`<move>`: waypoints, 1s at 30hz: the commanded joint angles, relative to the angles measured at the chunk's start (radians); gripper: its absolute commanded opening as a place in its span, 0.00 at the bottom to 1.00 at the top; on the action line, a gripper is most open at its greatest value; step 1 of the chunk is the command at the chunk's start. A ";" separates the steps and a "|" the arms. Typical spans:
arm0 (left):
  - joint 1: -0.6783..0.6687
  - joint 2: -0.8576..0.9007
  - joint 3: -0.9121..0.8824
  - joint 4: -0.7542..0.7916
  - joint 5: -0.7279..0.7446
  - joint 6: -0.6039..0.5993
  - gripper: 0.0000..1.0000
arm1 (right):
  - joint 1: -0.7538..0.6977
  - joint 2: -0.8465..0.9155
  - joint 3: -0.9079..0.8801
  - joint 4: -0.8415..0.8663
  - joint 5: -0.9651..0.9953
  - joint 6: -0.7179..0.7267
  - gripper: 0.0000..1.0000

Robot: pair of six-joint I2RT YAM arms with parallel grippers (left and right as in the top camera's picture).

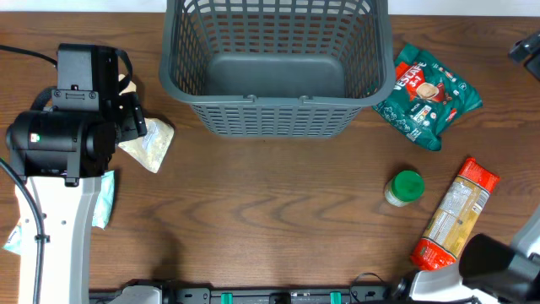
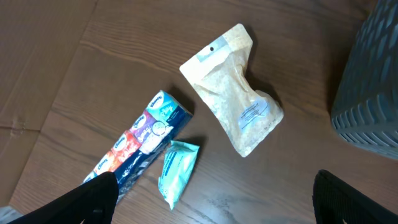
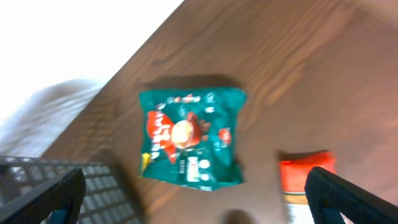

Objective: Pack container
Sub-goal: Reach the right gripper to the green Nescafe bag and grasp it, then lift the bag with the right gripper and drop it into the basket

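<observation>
The container (image 1: 270,101) is a dark grey slotted basket at the back centre, with nothing in it. Its corner shows in the left wrist view (image 2: 370,93) and the right wrist view (image 3: 93,186). My left gripper (image 2: 211,205) is open and empty above a white grain pouch (image 2: 239,93), a colourful tissue pack (image 2: 140,140) and a teal wipes packet (image 2: 177,168). My right gripper (image 3: 199,211) is open and empty above a green coffee bag (image 3: 189,137), in a blurred view. Overhead, the left arm (image 1: 67,135) hides its own fingers.
Overhead, the grain pouch (image 1: 150,143) and teal packet (image 1: 103,198) lie by the left arm. The green bag (image 1: 426,95) lies right of the basket. A green-lidded jar (image 1: 405,187) and a red-ended pasta packet (image 1: 456,213) lie at the front right.
</observation>
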 commanded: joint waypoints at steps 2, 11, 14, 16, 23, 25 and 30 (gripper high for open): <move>0.004 0.006 -0.002 -0.003 -0.002 -0.020 0.86 | -0.090 0.153 -0.152 0.092 -0.463 -0.080 0.99; 0.004 0.006 -0.002 -0.003 -0.002 -0.020 0.86 | -0.116 0.292 -0.303 0.170 -0.591 -0.274 0.99; 0.004 0.007 -0.002 -0.003 -0.002 -0.020 0.86 | -0.112 0.332 -0.350 0.208 -0.595 -0.287 0.99; 0.004 0.006 -0.002 -0.003 -0.002 -0.020 0.86 | -0.103 0.354 -0.386 0.237 -0.599 -0.298 0.99; 0.004 0.006 -0.002 -0.003 -0.002 -0.020 0.86 | -0.083 0.385 -0.503 0.366 -0.597 -0.301 0.99; 0.004 0.006 -0.002 -0.003 -0.002 -0.020 0.86 | -0.083 0.385 -0.529 0.403 -0.588 -0.297 0.99; 0.004 0.006 -0.002 -0.003 0.000 -0.020 0.86 | -0.066 0.385 -0.595 0.504 -0.501 -0.297 0.99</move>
